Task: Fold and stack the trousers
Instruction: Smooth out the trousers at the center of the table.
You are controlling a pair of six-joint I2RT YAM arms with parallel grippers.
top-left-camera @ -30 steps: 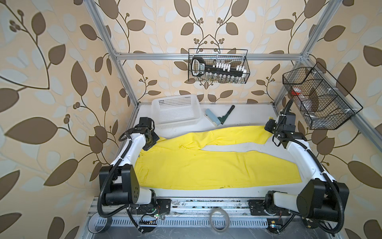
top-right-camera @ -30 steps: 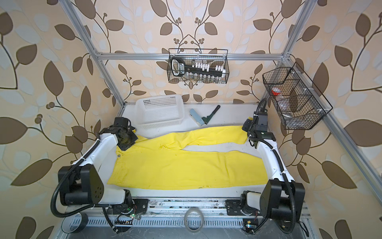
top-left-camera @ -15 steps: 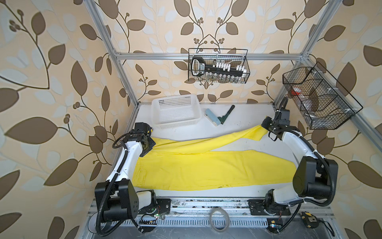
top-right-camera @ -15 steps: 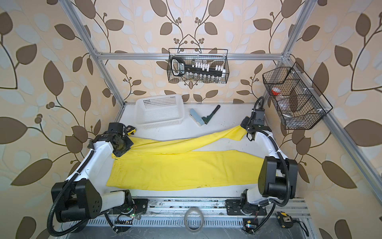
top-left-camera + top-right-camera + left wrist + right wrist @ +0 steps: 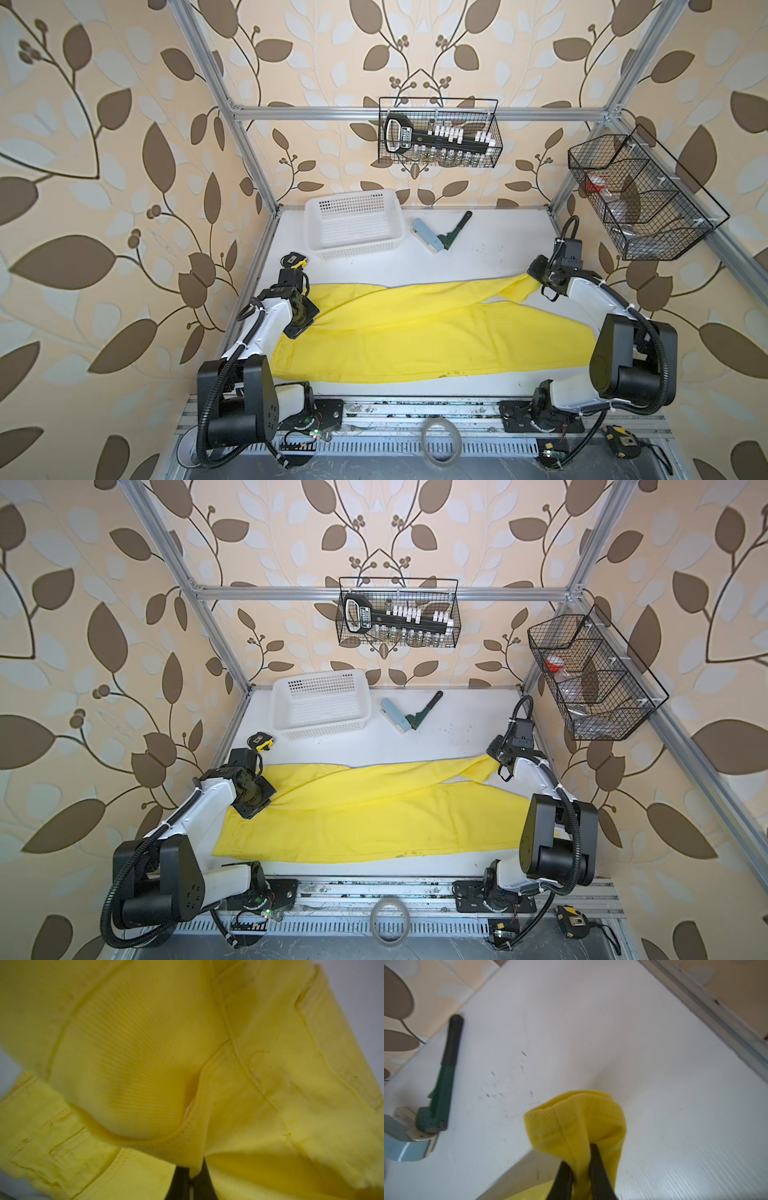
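Setup: a booth lined with beige wallpaper with big brown leaves, a silver aluminium frame and a flat white table top.

Biggest thing on it is the bright yellow cotton trousers. They stretch across the near half of the table, waist end by the left arm and legs running toward the right arm. The near leg lies flat. The far leg is pulled up in a slanted ridge that crosses over toward the far right corner.

Next down, a white perforated plastic basket sits at the back left, well apart from the cloth. Two black wire baskets hang up high, one on the back wall and one on the right side.

The left gripper is clenched on a fold of the trousers at the waist end, with seams and a pocket edge bunched right above its dark fingers. The right gripper is pinched tight on the hem of the far leg, and the cuff puffs out just past its tips, above bare table.

Small stuff: a pale blue roller with a green and black handle lies beside the basket. A little yellow and black tape measure lies just behind the left wrist.
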